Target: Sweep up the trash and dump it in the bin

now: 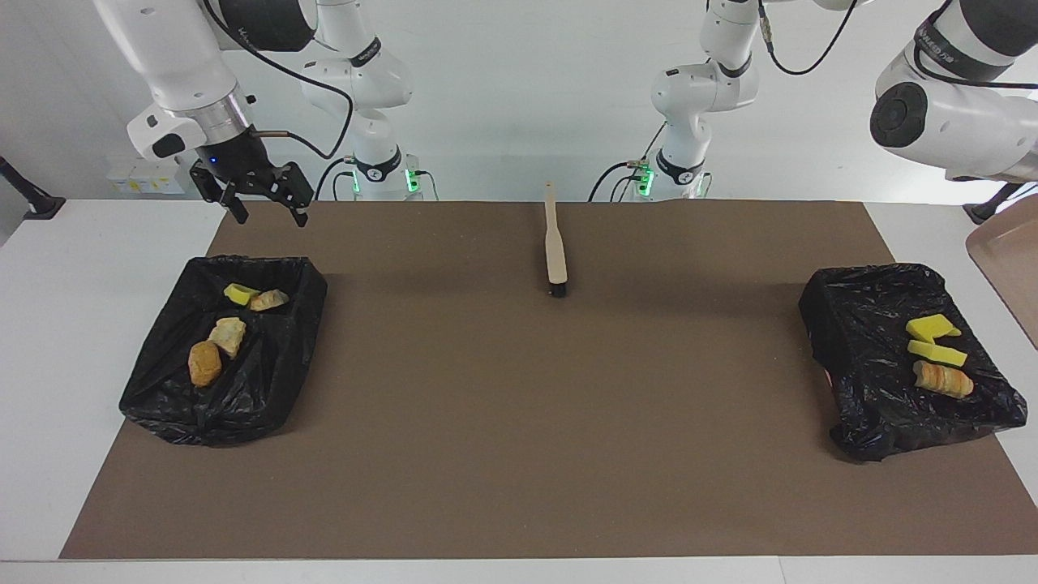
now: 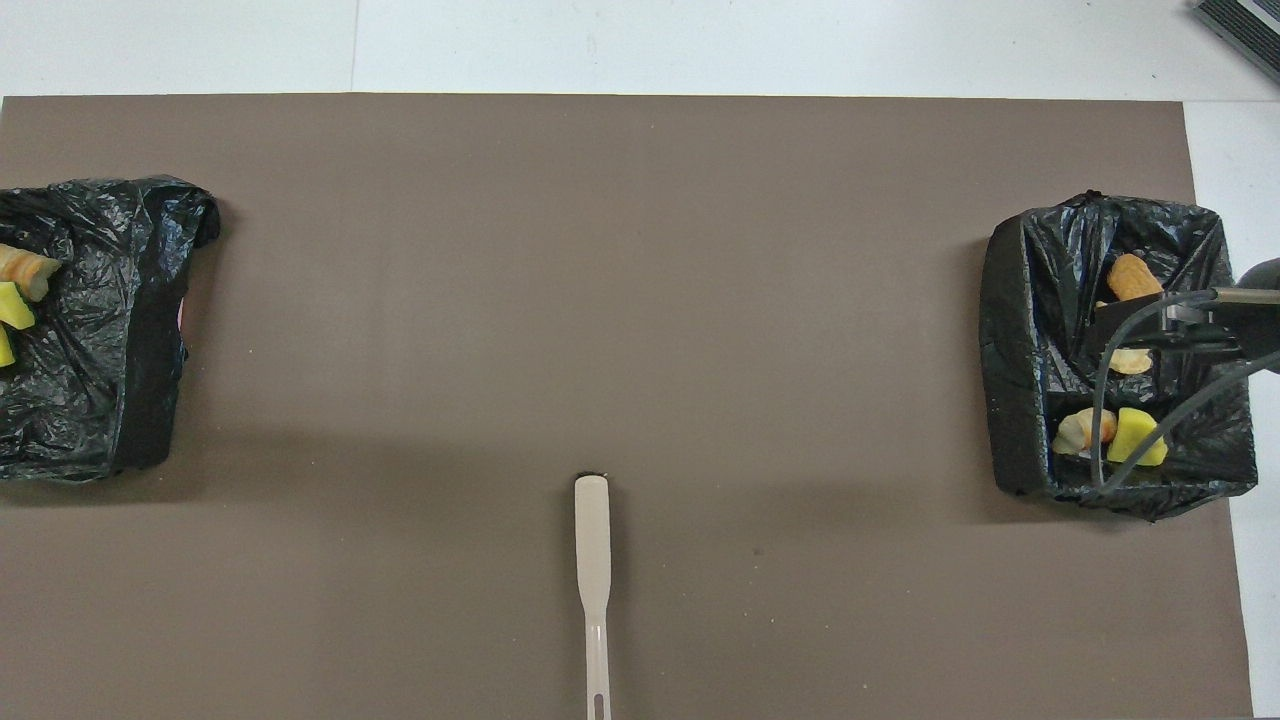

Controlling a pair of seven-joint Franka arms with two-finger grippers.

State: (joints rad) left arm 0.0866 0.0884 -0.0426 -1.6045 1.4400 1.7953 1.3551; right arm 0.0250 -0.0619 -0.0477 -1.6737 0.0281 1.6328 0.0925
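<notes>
Currently all seven trash pieces point(image 1: 219, 337) lie in two black-lined bins point(image 1: 276, 381), one at each end of the mat, well apart from the brush point(image 1: 555, 247) between them. The right gripper point(image 1: 263, 199) hangs spread wide and empty over its bin's rim. The left gripper is unseen. Risk: descending fingers could snag the loose liner and drag the bin.

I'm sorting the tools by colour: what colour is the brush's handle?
Pale beige, with dark bristles at its end; the brush shows best in the facing view.
</notes>
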